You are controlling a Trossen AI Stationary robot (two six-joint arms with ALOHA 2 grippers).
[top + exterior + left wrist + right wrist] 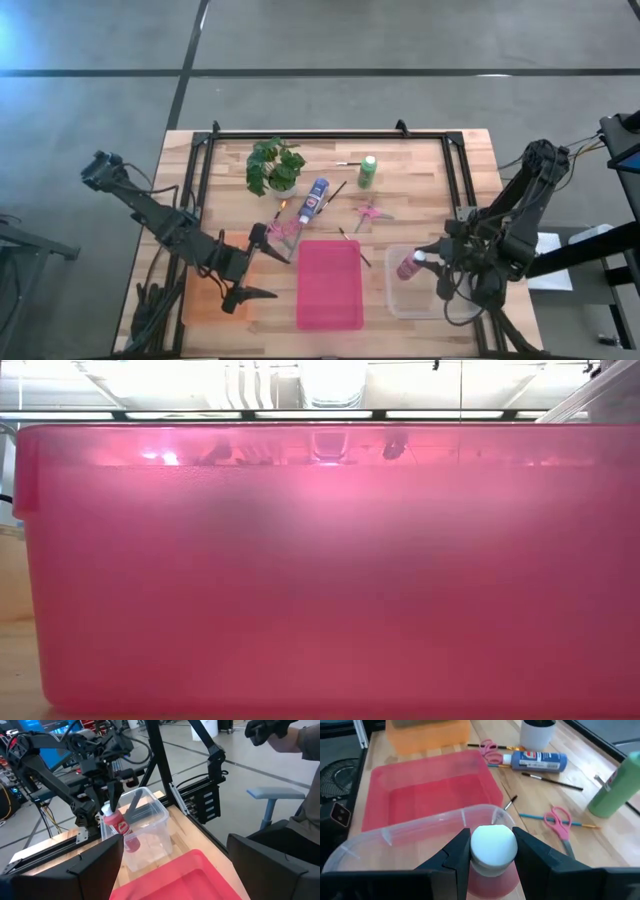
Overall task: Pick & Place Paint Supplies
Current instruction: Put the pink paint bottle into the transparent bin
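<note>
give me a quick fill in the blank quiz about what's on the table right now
1. The right pincer is shut on the ____ paint bottle.
2. That bottle is held over the ____ plastic bin.
3. The blue-and-white bottle lies on its ____ near the potted plant.
4. The left pincer, jaws open, hangs over the ____ bin.

Missing words: pink-red; clear; side; orange

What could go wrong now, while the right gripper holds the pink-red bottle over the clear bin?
1. The right gripper holds the pink-red bottle only at its white cap; the bottle hangs tilted, so it might slip.
2. The bottle is near the clear bin wall beside the pink bin; a release here may hit the rim and fall outside.
3. The left gripper, open over the orange bin, is near the pink bin, so a careless reach could bump it.
</note>
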